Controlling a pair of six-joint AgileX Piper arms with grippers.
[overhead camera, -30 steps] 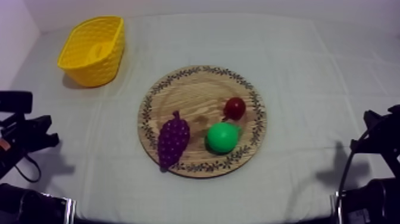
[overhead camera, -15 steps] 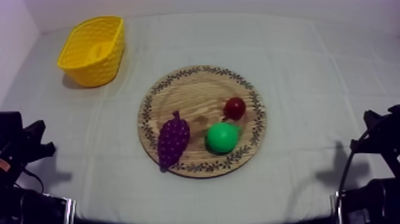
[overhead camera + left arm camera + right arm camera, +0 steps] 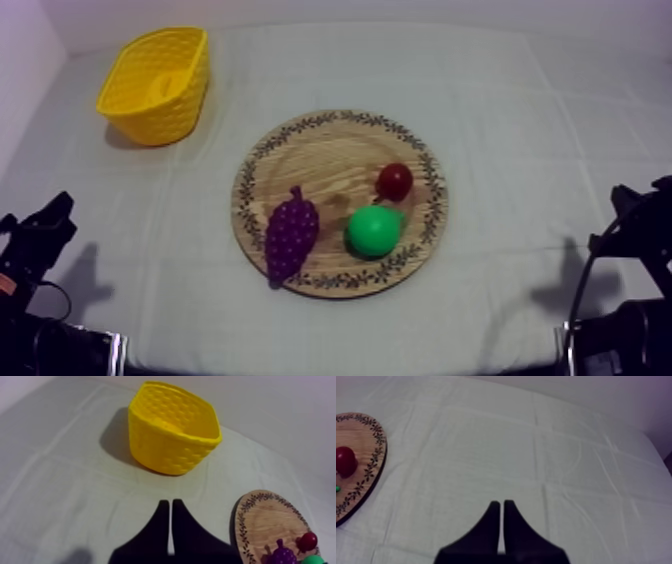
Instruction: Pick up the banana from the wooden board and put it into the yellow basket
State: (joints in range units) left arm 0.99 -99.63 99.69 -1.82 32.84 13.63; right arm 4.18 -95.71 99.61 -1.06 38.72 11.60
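Tally: 8 items across 7 kinds, no kind above 2.
Toy fruit, 3 pcs, 1 of ea.: 1 bunch of grapes [image 3: 291,232], 1 small red fruit [image 3: 395,181], 1 green pear [image 3: 374,230]. Holders, 2 pcs: 1 round wooden board [image 3: 335,150] w/ patterned rim, 1 yellow basket [image 3: 150,125]. Robot ends, 2 pcs: 1 left gripper [image 3: 167,502], 1 right gripper [image 3: 499,503], ea. w/ 2 black fingers [image 3: 157,531], so 4 total. Cover: 1 grey-white cloth [image 3: 520,120]. Board, basket, grapes & red fruit seen from the left wrist are the same pcs, not extras.
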